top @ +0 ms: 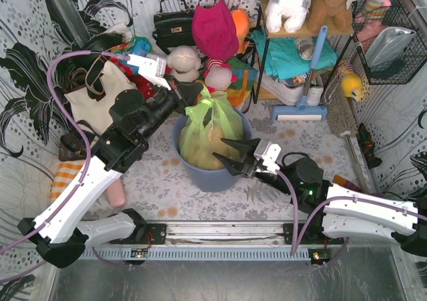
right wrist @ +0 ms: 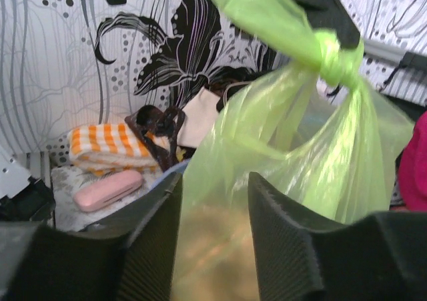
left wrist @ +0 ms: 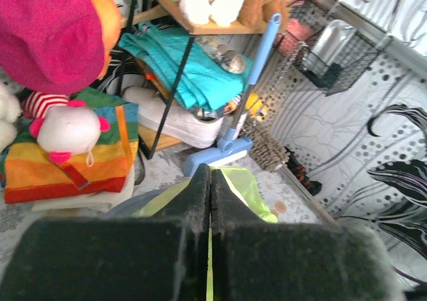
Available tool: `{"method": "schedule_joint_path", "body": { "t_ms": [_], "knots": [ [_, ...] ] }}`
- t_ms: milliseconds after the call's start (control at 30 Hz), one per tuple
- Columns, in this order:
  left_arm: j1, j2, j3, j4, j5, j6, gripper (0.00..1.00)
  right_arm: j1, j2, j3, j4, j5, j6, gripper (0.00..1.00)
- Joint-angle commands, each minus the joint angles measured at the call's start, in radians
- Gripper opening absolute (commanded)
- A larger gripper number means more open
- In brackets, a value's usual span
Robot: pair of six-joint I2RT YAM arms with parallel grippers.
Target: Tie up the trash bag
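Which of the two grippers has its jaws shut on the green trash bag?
The left gripper: its jaws are pressed together on the film of the trash bag. The right gripper has its jaws apart, gripping nothing.

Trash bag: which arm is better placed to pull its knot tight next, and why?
Probably the left. The left gripper is shut on the tail of the trash bag, just above the knot. The right gripper hangs open beside the bag's body, gripping nothing.
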Motion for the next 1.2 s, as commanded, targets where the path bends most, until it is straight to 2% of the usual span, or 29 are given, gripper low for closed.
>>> {"method": "schedule_joint_path", "body": {
  "t_ms": [0,33,100,200,433,633,833,967,1033,1167],
  "knots": [
    [0.005,-0.016,0.038,0.038,0.115,-0.017,0.00,0.008,0.063,0.116,0.105,-0.045,-0.236,0.54],
    [0.006,-0.017,0.040,0.036,0.134,-0.020,0.00,0.008,0.080,0.136,0.121,-0.051,-0.278,0.61],
    [0.006,-0.013,0.046,0.031,0.164,-0.028,0.00,0.008,0.110,0.173,0.143,-0.057,-0.365,0.68],
    [0.005,-0.006,0.052,0.018,0.198,-0.032,0.00,0.008,0.154,0.226,0.166,-0.073,-0.475,0.70],
    [0.006,-0.005,0.058,0.006,0.238,-0.039,0.00,0.008,0.262,0.298,0.236,-0.115,-0.716,0.62],
    [0.005,-0.010,0.055,0.006,0.243,-0.043,0.00,0.008,0.306,0.317,0.251,-0.076,-0.814,0.44],
    [0.006,-0.016,0.043,0.020,0.246,-0.049,0.00,0.008,0.295,0.308,0.251,-0.057,-0.808,0.23],
    [0.006,-0.015,0.045,0.018,0.247,-0.048,0.00,0.008,0.282,0.303,0.262,-0.023,-0.784,0.01],
    [0.006,-0.015,0.045,0.018,0.244,-0.045,0.00,0.008,0.272,0.308,0.258,0.009,-0.719,0.00],
    [0.006,-0.020,0.042,0.018,0.220,-0.029,0.00,0.008,0.247,0.375,0.159,0.188,-0.412,0.00]
  ]
}}
